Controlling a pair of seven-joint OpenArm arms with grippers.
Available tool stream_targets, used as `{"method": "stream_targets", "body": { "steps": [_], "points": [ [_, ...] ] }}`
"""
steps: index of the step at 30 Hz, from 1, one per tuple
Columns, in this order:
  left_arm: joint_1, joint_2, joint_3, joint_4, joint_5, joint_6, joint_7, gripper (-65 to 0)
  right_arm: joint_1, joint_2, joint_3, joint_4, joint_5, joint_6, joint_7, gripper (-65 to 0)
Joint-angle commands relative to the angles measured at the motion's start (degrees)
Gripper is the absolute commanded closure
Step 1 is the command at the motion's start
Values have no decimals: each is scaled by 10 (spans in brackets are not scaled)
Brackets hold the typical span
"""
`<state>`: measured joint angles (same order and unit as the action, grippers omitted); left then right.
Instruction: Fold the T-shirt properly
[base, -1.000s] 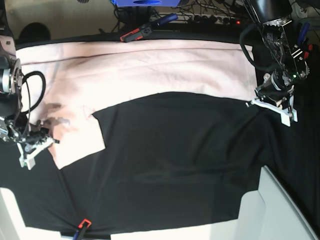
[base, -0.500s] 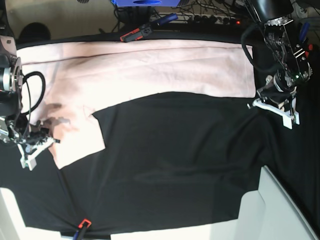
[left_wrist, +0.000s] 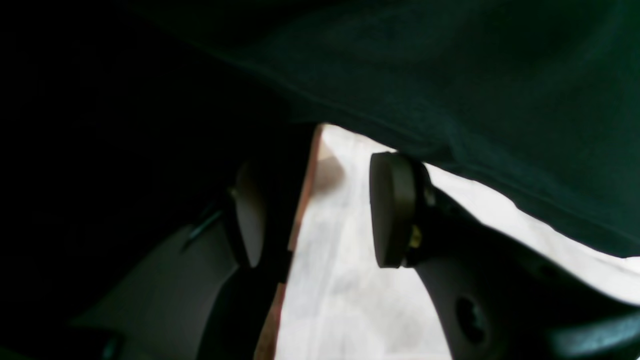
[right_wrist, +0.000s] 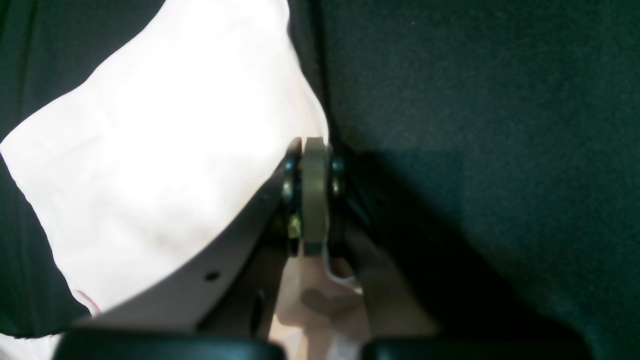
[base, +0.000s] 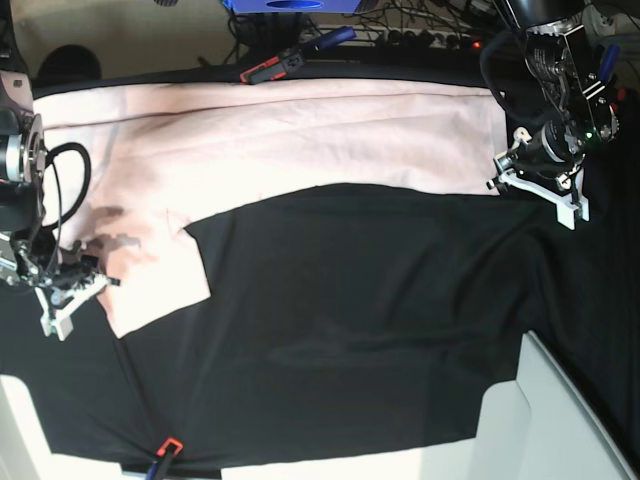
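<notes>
The pale pink T-shirt (base: 300, 135) lies as a long band across the far side of the table, one sleeve reaching down at the left. My left gripper (base: 505, 176) is at the band's right end. In the left wrist view this gripper (left_wrist: 320, 220) is open, and the T-shirt (left_wrist: 340, 290) lies loose below and between its fingers. My right gripper (base: 85, 281) sits at the sleeve's left edge. In the right wrist view its pads (right_wrist: 314, 195) are pressed together, with the T-shirt's (right_wrist: 150, 150) edge running up into them.
A black table cloth (base: 350, 320) covers the table. A red-and-black clamp (base: 268, 68) and a blue one (base: 332, 38) hold it at the back, and a small red clamp (base: 166, 449) at the front. A white panel (base: 560, 420) stands at the front right.
My left gripper has opened, let go of the T-shirt's right end and moved a little toward the far side. The right gripper and the sleeve have stayed put.
</notes>
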<state>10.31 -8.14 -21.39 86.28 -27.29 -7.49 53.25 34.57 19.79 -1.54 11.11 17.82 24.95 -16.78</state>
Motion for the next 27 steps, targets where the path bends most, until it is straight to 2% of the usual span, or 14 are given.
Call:
{"method": "stream_targets", "body": {
  "steps": [1,8,19,25,27],
  "points": [
    [-4,-7,-3,-9,-4,0,-6,-328,11,2,-2,5,1,8,-10,0],
    [-9,-7,3,-75,-4,0,-61,-328,11,2,-2,5,1,8,-23,0],
    [-38,1,5,-86,-3,0,-61,-326,11,2,-2,5,1,8,-23,0],
    [-49,1,46,-102,-3,0,-61,-322,11,2,-2,10,1,8,-23,0],
    [-51,2,45,-117,-3,0,-62,-284,11,2,-2,19,1,8,-23,0]
  ]
}}
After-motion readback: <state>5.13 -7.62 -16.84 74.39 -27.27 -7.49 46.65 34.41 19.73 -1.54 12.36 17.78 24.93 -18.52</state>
